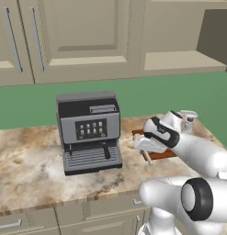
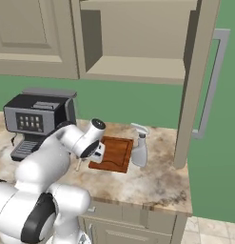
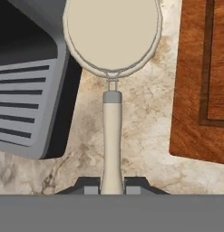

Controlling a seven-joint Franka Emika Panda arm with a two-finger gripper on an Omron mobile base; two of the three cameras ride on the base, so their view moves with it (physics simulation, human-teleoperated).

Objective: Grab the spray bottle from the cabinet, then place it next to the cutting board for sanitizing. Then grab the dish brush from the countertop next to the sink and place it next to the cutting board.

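Left base view, counter: the marbled beige-and-brown counter runs under a green wall, with beige wall cabinets above and drawer fronts along its front edge.
Left base view, machine: a grey and black coffee machine stands on the counter, left of the arm.
Left base view, board: the cutting board shows as a reddish strip, mostly covered by the white arm.
Left base view, bottle: the whitish nozzle of the spray bottle peeks over the arm, beyond the board.
Left base view, pincer: the pincer hangs low between machine and board, with a thin pale handle below it.

Right base view, cabinet: the cabinet stands open, its flat shelf bare, its door swung out to the right with a long metal handle.
Right base view, bottle and board: the spray bottle stands upright on the counter just beside the right edge of the cutting board.
Right base view, in the way: the coffee machine sits close on the left of the arm's wrist.

Hand view, brush: the dish brush points away, round tan head up top, overlapping the machine's corner.
Hand view, pincer: the pincer is clamped narrow on the brush handle, one tip each side.
Hand view, sides: coffee machine on the left, cutting board on the right, marbled counter between.
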